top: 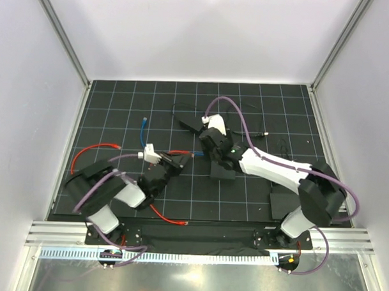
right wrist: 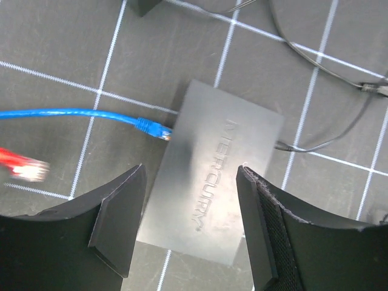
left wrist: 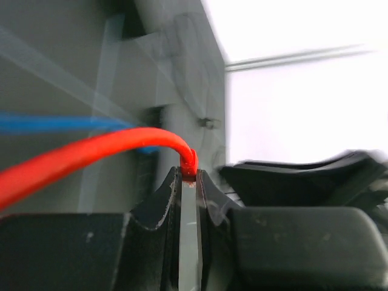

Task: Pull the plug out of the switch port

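Sockets on the switch (right wrist: pixel 212 182) hidden from above; saw only its flat lid with raised lettering, 2 near corners showing between the fingers. Could not tell whether the blue plug (right wrist: pixel 151 127) sat in a port or merely touched the switch's left edge. Found the switch lying flat on the gridded mat (top: pixel 119 98), mid-table, directly under the right gripper (right wrist: pixel 191 170), with a thin black cord (right wrist: pixel 303 150) meeting its right edge. Saw the right fingers (right wrist: pixel 118 224) spread wide, 1 on each side of the switch and above it, gripping nothing.

Made out the red plug (right wrist: pixel 24 167) only as a blur, left of the switch and apart from it, in no port. Saw the left gripper (left wrist: pixel 188 176) pinched shut on the red cable (left wrist: pixel 91 151), right at the fingertips, with a smeared blue cable (left wrist: pixel 60 124) behind. Could not make out the plug end of that red cable in the left wrist view. Noted 1 black block (right wrist: pixel 142 6) cut off at the far edge of the right wrist view, too little shown to name.
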Controlling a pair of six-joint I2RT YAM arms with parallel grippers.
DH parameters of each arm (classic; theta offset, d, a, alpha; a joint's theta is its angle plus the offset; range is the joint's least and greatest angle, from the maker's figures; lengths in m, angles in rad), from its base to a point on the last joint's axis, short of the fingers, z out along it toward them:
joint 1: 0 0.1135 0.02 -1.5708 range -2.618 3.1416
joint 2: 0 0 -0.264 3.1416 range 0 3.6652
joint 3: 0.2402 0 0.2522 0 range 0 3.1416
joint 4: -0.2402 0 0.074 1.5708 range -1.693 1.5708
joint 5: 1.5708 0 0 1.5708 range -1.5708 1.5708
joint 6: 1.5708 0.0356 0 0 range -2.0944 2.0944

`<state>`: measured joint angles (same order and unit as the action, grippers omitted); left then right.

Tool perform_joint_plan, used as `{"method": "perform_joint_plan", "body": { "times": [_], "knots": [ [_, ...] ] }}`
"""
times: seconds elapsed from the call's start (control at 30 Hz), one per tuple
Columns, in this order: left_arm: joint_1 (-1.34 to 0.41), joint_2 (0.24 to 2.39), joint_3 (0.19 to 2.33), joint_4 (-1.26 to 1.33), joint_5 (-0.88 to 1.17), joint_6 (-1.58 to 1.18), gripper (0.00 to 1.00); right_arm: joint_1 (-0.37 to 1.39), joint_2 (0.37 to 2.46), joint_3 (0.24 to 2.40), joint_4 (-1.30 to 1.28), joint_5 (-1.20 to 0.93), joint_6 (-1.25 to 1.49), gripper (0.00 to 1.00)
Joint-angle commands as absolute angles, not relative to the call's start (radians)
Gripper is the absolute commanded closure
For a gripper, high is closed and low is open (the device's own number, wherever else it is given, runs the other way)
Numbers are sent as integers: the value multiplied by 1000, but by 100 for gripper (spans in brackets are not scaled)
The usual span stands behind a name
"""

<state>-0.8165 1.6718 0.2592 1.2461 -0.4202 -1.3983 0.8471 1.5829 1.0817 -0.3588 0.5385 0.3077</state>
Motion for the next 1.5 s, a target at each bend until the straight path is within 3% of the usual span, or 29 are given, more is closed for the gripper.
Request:
{"method": "perform_joint_plan", "body": {
  "times": [0.0, 0.13, 0.2, 0.33, 0.47, 0.67, 0.87, 1.03, 1.07, 1.17, 1.2, 1.3, 1.47],
  "knots": [
    [-746, 1414, 345, 867, -281, -1200, 100, 838, 1513, 993, -229, 601, 311, 32],
    [-611, 1227, 586, 258, -192, -1016, 100, 833, 1479, 930, -167, 604, 308, 32],
    [-493, 1166, 671, 90, -131, -932, 100, 831, 1473, 901, -131, 589, 308, 32],
    [-228, 1199, 814, -158, 148, -859, 100, 831, 1480, 891, -121, 581, 314, 32],
    [-13, 1307, 850, -224, 458, -822, 100, 828, 1459, 877, -107, 571, 316, 32],
    [89, 1423, 890, -304, 454, -736, 100, 825, 1451, 861, -91, 557, 314, 32],
    [112, 1528, 986, -393, 256, -635, 99, 819, 1463, 862, -91, 548, 314, 32],
    [120, 1626, 1039, -423, 217, -617, 87, 813, 1470, 861, -87, 540, 314, 32],
    [121, 1626, 1035, -425, 203, -621, 82, 810, 1471, 862, -89, 538, 313, 32],
    [123, 1586, 1002, -413, 122, -647, 51, 808, 1479, 865, -91, 535, 314, 32],
    [123, 1571, 996, -413, 109, -650, 48, 808, 1482, 867, -92, 528, 314, 32],
    [123, 1502, 991, -411, 89, -657, 41, 808, 1488, 877, -109, 531, 313, 32],
    [100, 1372, 939, -336, 210, -727, 43, 802, 1516, 969, -277, 598, 348, 32]
  ]
}}
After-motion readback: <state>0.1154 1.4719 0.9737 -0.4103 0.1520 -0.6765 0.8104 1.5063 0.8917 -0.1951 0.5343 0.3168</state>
